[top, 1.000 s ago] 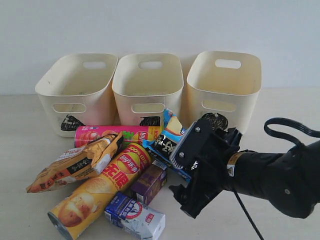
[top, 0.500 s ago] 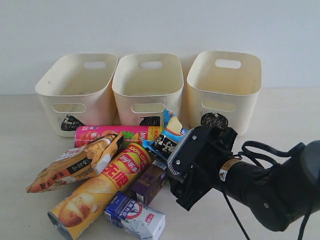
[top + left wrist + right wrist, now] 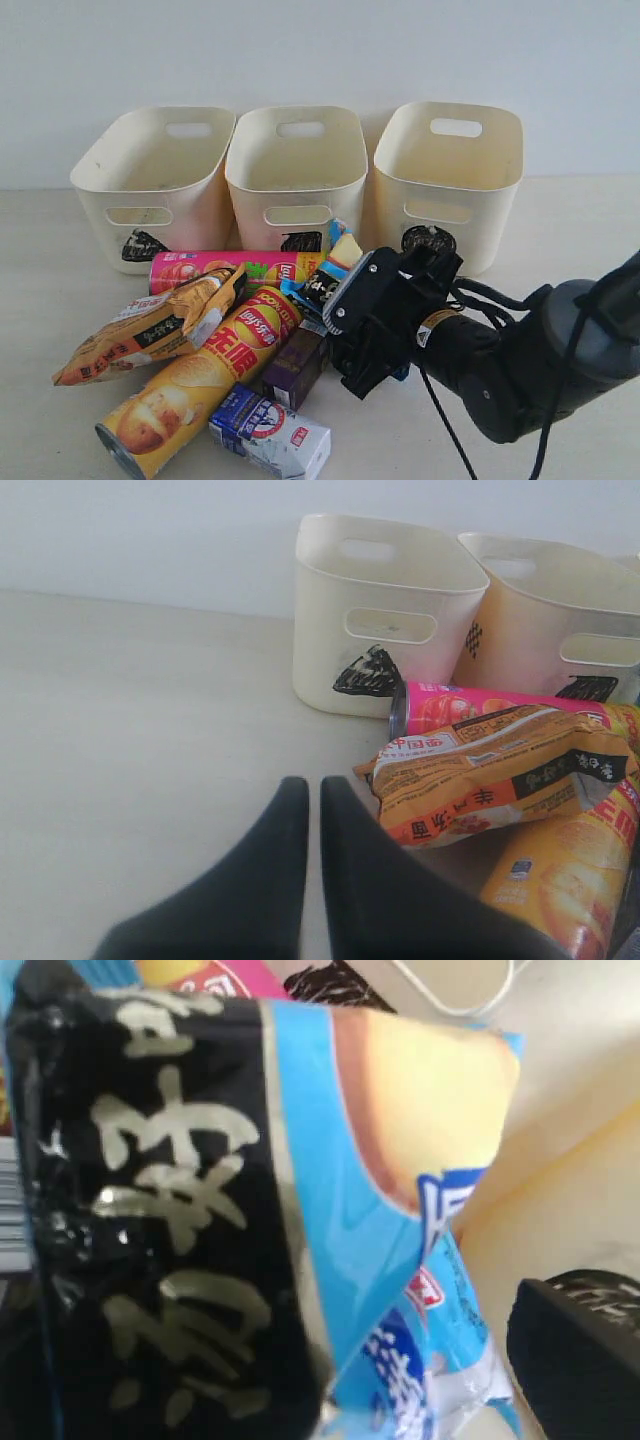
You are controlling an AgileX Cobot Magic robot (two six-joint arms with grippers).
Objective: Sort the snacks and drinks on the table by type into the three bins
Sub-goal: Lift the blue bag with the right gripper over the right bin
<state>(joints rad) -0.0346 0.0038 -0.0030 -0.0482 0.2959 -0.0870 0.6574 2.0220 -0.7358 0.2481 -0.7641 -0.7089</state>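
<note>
Three cream bins stand at the back: left (image 3: 110, 195), middle (image 3: 250, 195), right (image 3: 480, 200). In front lie the pink tube (image 3: 215, 268), yellow tube (image 3: 215, 370), orange-tan bag (image 3: 150, 325), purple carton (image 3: 290, 368) and blue-and-white carton (image 3: 270, 430). My right gripper (image 3: 345, 318) is low over the blue-black bag (image 3: 338, 262). That bag (image 3: 200, 1210) fills the right wrist view, and one finger (image 3: 580, 1360) stands apart from its edge; the other is hidden. My left gripper (image 3: 313, 790) is shut and empty over bare table, beside the orange-tan bag (image 3: 500, 770).
Black cables (image 3: 480, 295) loop behind the right arm near the right bin. The pink tube (image 3: 450, 702) lies against the fronts of the left bin (image 3: 340, 610) and the middle bin (image 3: 520, 630). Bare tabletop (image 3: 120, 730) stretches out beside the left gripper.
My right gripper has moved left and in toward the pile, coming down over the blue-black bag. The other items have not moved.
</note>
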